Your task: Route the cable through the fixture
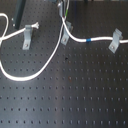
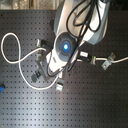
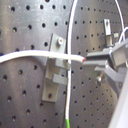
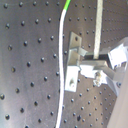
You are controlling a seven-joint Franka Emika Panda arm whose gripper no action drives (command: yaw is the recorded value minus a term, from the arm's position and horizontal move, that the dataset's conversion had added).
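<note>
The cable (image 1: 75, 38) is a long white cord with a blue tape band (image 1: 88, 40). In the first exterior view it loops at the left and rises at the middle past the fixture (image 1: 66, 38), a narrow upright grey clip. In the first wrist view the cable (image 3: 30, 56) crosses the fixture (image 3: 54, 75) near its slotted top and ends between the fingers of my gripper (image 3: 93, 63), which is shut on it. I cannot tell whether it sits in the slot. The second wrist view shows the gripper (image 4: 98, 67) beside the fixture (image 4: 73, 62). In the second exterior view the arm (image 2: 65, 46) hides both.
A grey clip with a frayed white tuft (image 1: 28, 36) stands at the first exterior view's left. A wider slanted grey clip (image 1: 115, 41) carries the cable at the first exterior view's right. Another stretch of the white cable, partly green, runs past the fixture. Everything stands on a black perforated board (image 1: 75, 95).
</note>
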